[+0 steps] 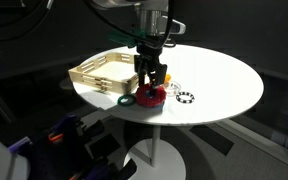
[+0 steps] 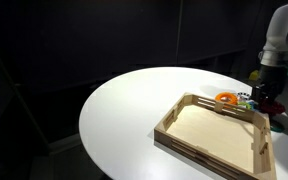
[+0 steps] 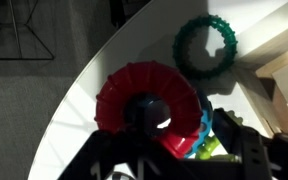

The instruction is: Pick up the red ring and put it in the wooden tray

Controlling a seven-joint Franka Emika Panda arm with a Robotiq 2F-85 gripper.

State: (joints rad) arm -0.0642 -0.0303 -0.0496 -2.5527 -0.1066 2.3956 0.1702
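The red ring (image 3: 144,100) lies on the white table near its edge, on top of a blue toothed ring (image 3: 197,122), with a lime green piece (image 3: 208,148) beside it. In an exterior view the red ring (image 1: 152,96) sits just right of the wooden tray (image 1: 99,72). My gripper (image 1: 151,80) hangs straight over it, fingers apart, tips low on either side of the ring. In the wrist view the gripper (image 3: 179,160) straddles the ring's near part. The tray also shows in an exterior view (image 2: 199,138), with nothing inside, and my gripper (image 2: 265,97) is beyond its far corner.
A dark green toothed ring (image 3: 206,45) lies beside the red one, also seen in an exterior view (image 1: 125,101). A black-and-white ring (image 1: 186,97) lies to the right. An orange ring (image 2: 226,98) lies past the tray's far rim. The table edge (image 3: 74,90) is close by.
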